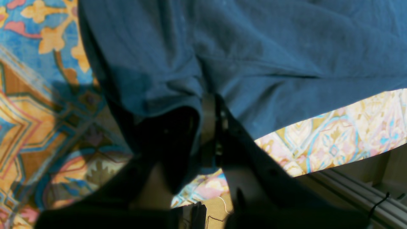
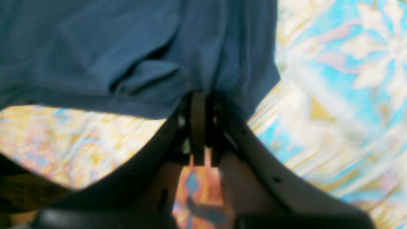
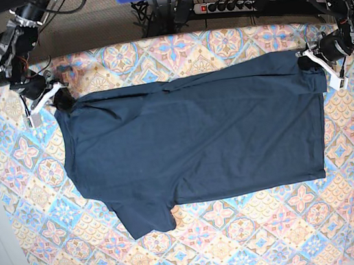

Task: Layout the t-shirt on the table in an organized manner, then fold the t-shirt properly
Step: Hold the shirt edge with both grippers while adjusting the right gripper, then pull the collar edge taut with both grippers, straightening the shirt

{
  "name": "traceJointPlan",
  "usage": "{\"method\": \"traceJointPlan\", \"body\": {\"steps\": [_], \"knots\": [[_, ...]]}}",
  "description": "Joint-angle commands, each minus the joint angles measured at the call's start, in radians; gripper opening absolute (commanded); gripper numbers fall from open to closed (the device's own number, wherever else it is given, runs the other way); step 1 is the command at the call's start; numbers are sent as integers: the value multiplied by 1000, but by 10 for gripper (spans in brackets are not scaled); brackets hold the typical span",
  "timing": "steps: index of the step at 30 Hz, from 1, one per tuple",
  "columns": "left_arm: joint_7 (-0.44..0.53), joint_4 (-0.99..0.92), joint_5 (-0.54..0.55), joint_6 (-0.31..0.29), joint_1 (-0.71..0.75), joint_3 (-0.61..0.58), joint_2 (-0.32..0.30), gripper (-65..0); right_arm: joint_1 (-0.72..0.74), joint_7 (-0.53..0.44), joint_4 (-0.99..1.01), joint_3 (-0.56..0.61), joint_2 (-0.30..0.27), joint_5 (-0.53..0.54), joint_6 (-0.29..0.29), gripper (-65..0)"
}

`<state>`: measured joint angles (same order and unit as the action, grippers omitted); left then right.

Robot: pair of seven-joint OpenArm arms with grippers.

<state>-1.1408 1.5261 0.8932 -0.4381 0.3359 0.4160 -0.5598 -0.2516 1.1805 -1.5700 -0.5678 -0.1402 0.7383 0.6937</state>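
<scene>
My left claw [image 1: 208, 133] is pinched closed on a raised fold of the t-shirt [image 3: 197, 136], with the dark cloth bunched up between and around its fingertips. My right claw [image 2: 203, 127] is closed on the shirt as well, gripping it near its other far corner, where the fabric gathers into creases running away from the tips. Just beside each claw, an edge of the shirt ends and the patterned cloth on the worktop [image 3: 199, 253] shows. Between my two claws the dark blue fabric stretches across, rumpled along the border that joins them. Farther from the claws, toward the base view's lower side, the shirt lies spread and mostly smooth. Out there, well apart from both claws, a flap of it sticks out on my right claw's side, over the floral tiles of pink, blue and orange.
</scene>
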Motion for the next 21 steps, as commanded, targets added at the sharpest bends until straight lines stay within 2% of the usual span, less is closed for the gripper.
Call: {"method": "traceJointPlan", "body": {"steps": [1, 5, 9, 13, 21], "knots": [[8, 12, 11, -1, 1, 8, -26, -650, -15, 0, -13, -5, -16, 22, 4, -644], [9, 15, 11, -1, 24, 8, -49, -650, -64, -1, -60, -7, -55, 25, 4, -644], [6, 15, 11, -1, 36, 5, -59, -650, -125, -1, -137, -22, -57, 27, 4, -644], [9, 17, 11, -1, 71, 5, -96, -650, -179, 6, -198, -57, -57, 28, 4, -645], [9, 20, 14, -1, 108, 5, -124, -650, -229, 8, -221, -90, -59, 28, 4, -645]]}}
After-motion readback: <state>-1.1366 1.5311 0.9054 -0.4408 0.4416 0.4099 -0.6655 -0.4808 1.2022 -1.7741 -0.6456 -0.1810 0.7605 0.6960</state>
